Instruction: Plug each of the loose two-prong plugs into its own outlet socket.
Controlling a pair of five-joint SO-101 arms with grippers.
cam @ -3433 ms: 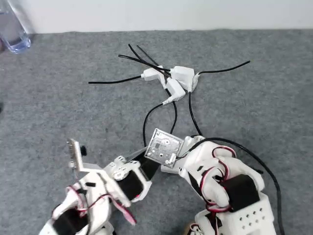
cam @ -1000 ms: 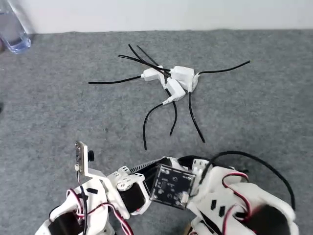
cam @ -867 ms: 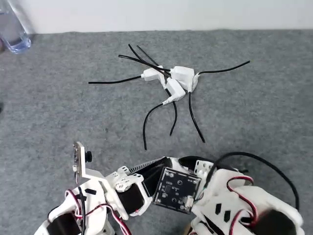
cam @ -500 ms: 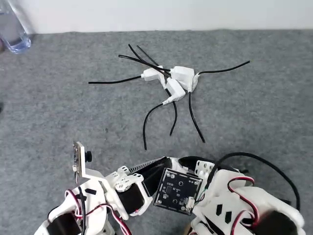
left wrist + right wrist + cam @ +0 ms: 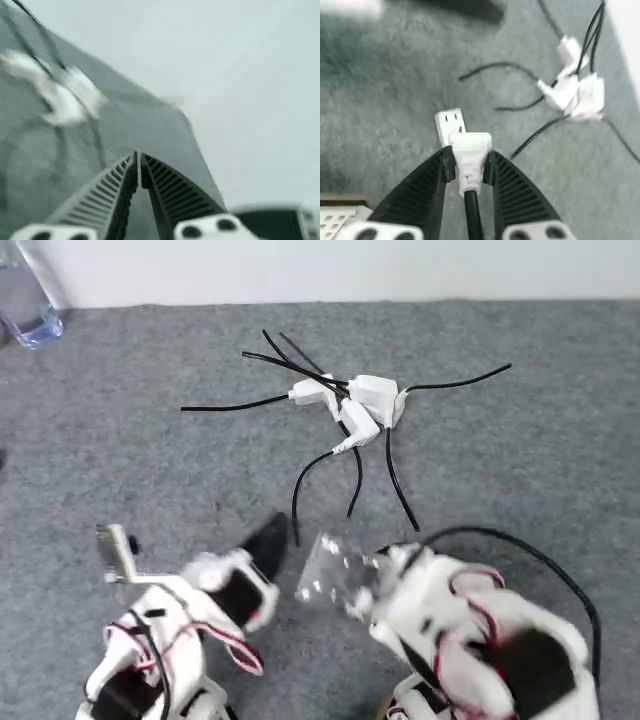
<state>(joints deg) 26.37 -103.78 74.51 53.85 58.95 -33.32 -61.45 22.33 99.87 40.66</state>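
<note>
Grey matting covered the counter (image 5: 520,460), with a white wall behind it. Compared with half a second earlier, both arms had shifted. The left arm (image 5: 170,640) had swung outward, and its jaws, closed on nothing, pointed toward the loose cord ends. The right arm (image 5: 470,640) had risen slightly. The right jaws were clamped on a white two-prong plug (image 5: 469,147), with its black cord (image 5: 471,212) trailing back between them. The plug's front end hung clear of a small white outlet socket (image 5: 450,121) lying on the matting; prong entry had not begun. The remaining plug cluster (image 5: 355,405) lay unmoved, well apart. Judged status: one plug was still being carried, with prong alignment the critical requirement.
</note>
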